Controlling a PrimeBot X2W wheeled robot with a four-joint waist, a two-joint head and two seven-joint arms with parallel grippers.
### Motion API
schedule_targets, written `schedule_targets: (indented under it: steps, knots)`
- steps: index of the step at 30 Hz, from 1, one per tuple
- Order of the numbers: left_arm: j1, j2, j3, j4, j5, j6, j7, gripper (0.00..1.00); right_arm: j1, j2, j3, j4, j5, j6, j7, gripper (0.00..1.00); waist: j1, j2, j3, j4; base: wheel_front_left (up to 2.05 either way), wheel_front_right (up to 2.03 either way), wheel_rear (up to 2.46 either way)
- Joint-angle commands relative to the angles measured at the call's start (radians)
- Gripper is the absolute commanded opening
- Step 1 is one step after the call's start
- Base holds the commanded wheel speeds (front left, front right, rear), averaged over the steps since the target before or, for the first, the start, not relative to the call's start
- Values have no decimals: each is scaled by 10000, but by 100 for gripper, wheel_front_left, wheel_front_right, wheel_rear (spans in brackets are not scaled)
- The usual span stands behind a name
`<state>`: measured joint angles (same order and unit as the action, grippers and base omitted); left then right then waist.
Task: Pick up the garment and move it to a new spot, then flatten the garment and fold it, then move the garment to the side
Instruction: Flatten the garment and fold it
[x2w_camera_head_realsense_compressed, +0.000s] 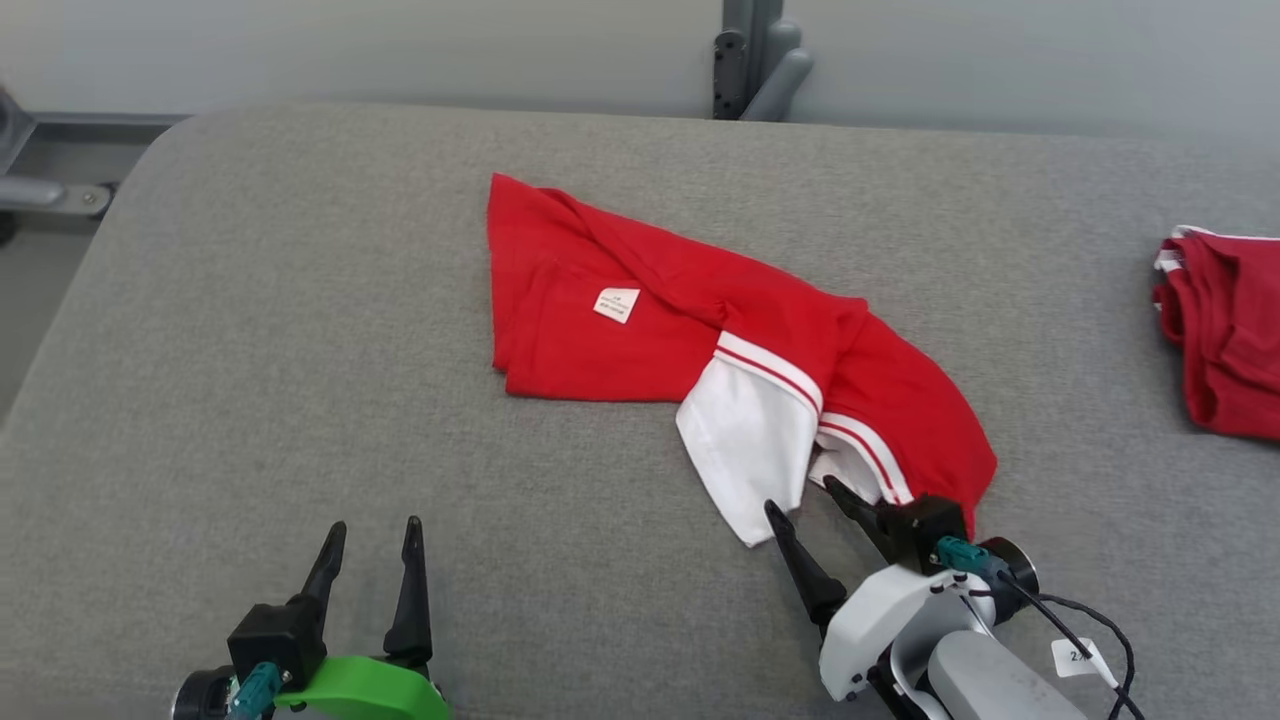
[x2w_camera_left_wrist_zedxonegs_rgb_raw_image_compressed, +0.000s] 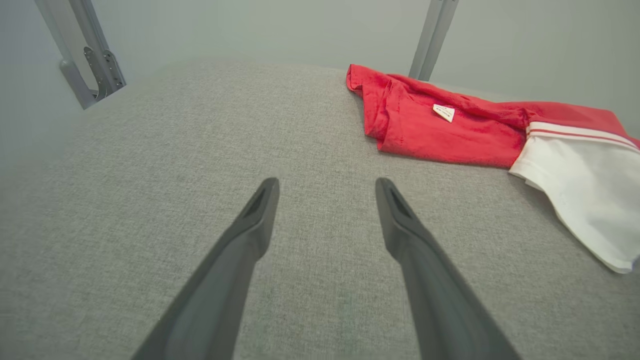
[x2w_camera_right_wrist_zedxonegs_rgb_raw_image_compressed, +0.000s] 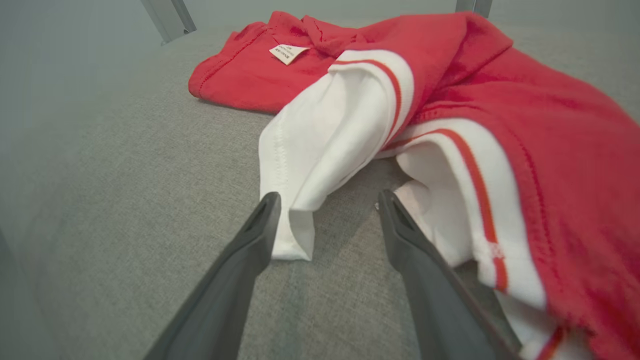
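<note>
Garment (x2w_camera_head_realsense_compressed: 700, 320) lies crumpled, not yet lifted; right end effector (x2w_camera_head_realsense_compressed: 800, 494) spread at its white edge, left end effector (x2w_camera_head_realsense_compressed: 377, 523) spread apart.

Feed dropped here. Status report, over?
Both open: right gripper at garment's white sleeve, nothing gripped; left gripper apart. Garment crumpled mid-table. Second red garment at right edge.

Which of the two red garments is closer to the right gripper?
The middle garment, with white parts and a label: the right gripper is at its white edge. The other garment lies far off to the right.
</note>
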<state>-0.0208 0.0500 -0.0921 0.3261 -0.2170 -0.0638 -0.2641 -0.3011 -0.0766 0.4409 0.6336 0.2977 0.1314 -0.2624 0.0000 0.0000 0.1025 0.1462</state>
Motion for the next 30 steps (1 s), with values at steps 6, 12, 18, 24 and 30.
schedule_targets:
  steps: [6,12,18,24,30]
  knots:
    - [-155,20,-46,-161,-251,190,1,100,-510,12,-254,-122,32,-16,-28,0,0,0,982,948,0,0,0]
    - [-263,20,66,-298,-362,277,2,100,-635,-58,-689,-1288,322,-16,-30,0,0,0,1115,796,0,0,0]
    - [-584,21,-266,-338,-429,195,2,100,-1812,-820,-1974,-2211,671,-16,-28,0,0,0,1374,792,0,0,0]
    - [-964,23,-1154,-105,-559,94,2,100,-3730,-2000,-3769,-867,245,-14,-30,0,0,0,1883,1416,0,0,0]
    - [-1039,22,-1842,122,-734,174,2,100,-5500,-3044,-5130,1754,-814,-16,-6,100,0,0,2428,2163,0,0,0]
